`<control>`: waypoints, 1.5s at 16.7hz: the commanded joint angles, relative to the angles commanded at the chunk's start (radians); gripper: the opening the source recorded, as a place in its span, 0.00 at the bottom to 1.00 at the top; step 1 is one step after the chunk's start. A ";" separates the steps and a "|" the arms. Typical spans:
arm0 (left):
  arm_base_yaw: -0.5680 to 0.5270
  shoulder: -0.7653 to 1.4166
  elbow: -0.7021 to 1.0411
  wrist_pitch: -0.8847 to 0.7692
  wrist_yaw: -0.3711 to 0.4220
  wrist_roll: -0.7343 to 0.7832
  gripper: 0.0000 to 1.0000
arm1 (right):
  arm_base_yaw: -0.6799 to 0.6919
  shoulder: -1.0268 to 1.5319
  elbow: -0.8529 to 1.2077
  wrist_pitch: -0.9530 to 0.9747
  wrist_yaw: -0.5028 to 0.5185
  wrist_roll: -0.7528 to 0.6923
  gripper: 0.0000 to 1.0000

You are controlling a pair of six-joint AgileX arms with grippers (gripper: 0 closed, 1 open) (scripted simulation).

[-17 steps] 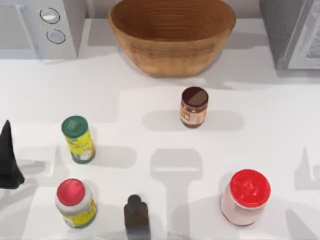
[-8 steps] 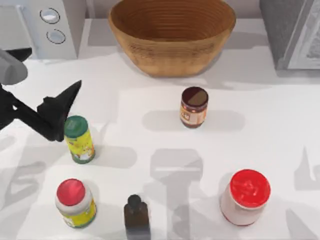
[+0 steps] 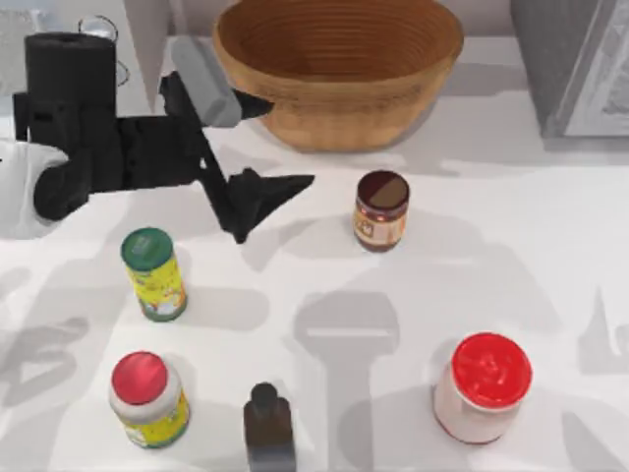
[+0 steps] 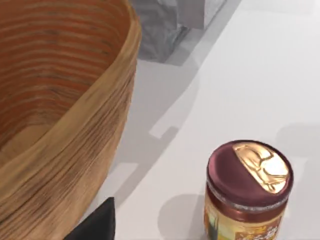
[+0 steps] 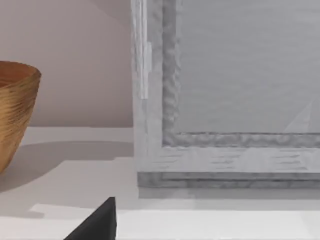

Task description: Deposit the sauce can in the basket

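The black left tool (image 3: 280,147) hovers over the white table (image 3: 511,246) between the large round tan-brown woven wicker basket (image 3: 339,69) and the small cylindrical sauce can with a glossy maroon-brown top and orange-yellow label (image 3: 380,210). Its 2 fingers are spread wide: 1 fingertip (image 3: 257,105) lies at the basket's left wall, the other (image 3: 295,184) points toward the sauce can, near it but apart. The arm behind it covers much of the grey box with round dials (image 3: 98,29) at the table's far left.

The sauce can stands upright on the table, just in front of the basket and outside it. In the left wrist view the can (image 4: 247,192) is cut off at its lower part, the basket (image 4: 60,115) shows as 1 curved wall and part of its ribbed inside, and 1 dark fingertip (image 4: 97,225) pokes in at the edge.

The right wrist view has 1 dark fingertip (image 5: 97,222) at its edge, so I cannot tell how the right tool stands; a grey cabinet (image 5: 225,95) and a slice of the basket (image 5: 15,110) lie beyond.

Counted on the table: 1 green-lidded yellow can (image 3: 152,273), 1 red-lidded yellow-labelled bottle (image 3: 147,398), 1 wide red-lidded jar (image 3: 482,385), 1 dark small bottle (image 3: 267,425) cut off at the near edge.
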 joint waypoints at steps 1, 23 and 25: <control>-0.013 0.093 0.045 0.017 0.040 0.023 1.00 | 0.000 0.000 0.000 0.000 0.000 0.000 1.00; -0.101 0.355 0.235 0.014 0.175 0.078 1.00 | 0.000 0.000 0.000 0.000 0.000 0.000 1.00; -0.124 0.370 0.245 0.030 0.157 0.059 1.00 | 0.000 0.000 0.000 0.000 0.000 0.000 1.00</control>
